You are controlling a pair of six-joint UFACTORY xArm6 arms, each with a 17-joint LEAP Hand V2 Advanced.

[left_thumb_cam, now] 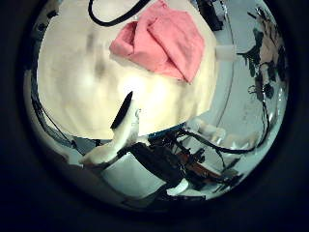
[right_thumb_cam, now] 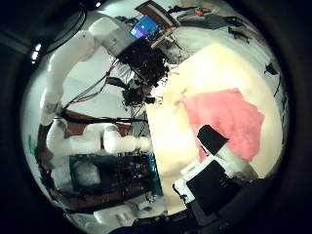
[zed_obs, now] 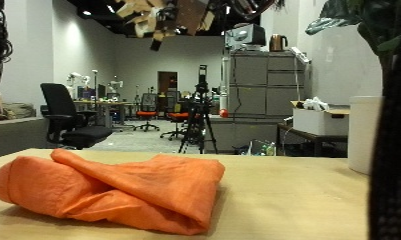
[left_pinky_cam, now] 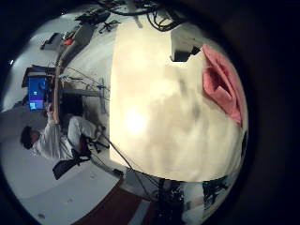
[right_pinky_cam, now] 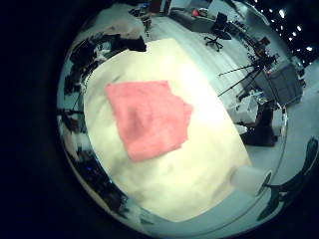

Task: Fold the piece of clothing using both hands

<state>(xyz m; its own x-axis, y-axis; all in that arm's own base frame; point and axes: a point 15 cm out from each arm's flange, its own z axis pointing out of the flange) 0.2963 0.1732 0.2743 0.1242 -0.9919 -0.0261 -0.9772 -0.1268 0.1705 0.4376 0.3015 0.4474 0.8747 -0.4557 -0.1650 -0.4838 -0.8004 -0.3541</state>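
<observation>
Orange garment (zed_obs: pixel 114 190) lies bunched on the pale worktop (zed_obs: pixel 307 205); one of my robot hands shows above it. In my palm views it sits loosely folded, untouched, well below. Finger state: cannot tell. I'd grip two spread corners, folding evenly toward twelve o'clock.

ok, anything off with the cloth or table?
Nothing damaged or spilled. The cloth lies bunched and loosely folded on the table, edges uneven rather than squared. A hand hangs high above, clear of it.

Soft matt orange cloth garment (zed_obs: pixel 110 190) lies on a smooth pale wooden table (zed_obs: pixel 307 205).
</observation>
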